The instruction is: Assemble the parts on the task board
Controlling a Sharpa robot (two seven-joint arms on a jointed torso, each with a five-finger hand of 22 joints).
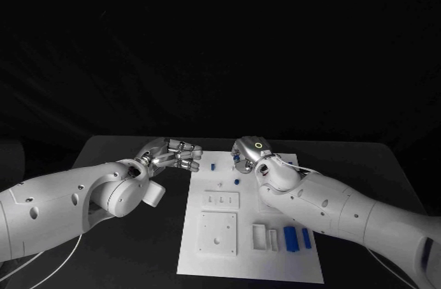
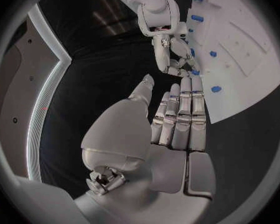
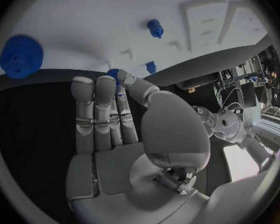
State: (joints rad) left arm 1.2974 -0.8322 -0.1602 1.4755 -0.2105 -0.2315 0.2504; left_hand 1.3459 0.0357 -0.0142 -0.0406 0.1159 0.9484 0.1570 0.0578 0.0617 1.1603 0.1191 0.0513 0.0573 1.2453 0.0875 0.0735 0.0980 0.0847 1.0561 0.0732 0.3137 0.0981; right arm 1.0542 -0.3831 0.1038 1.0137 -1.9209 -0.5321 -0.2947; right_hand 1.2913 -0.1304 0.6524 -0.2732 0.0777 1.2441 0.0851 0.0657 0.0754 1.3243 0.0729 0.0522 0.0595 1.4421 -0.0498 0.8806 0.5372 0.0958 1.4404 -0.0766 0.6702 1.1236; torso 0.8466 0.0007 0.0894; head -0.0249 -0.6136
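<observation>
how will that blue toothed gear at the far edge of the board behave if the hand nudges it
The blue gear looks like rigid plastic, so it should probably hold its shape. It seems to lie flat on the task board, so it would likely slide, not roll. Its toothed rim may give fingers some grip.

The board (image 1: pixel 207 251) is white on a black counter (image 1: pixel 120 251). Blue parts (image 1: pixel 290 238) lie on the board at 5 o'clock, small blue ones (image 1: pixel 214 166) at 12. Both hands (image 1: pixel 174 155) (image 1: pixel 246 154) are silver on white arms (image 1: pixel 55 206). A blue gear (image 3: pixel 20 56) has a toothed rim.
</observation>
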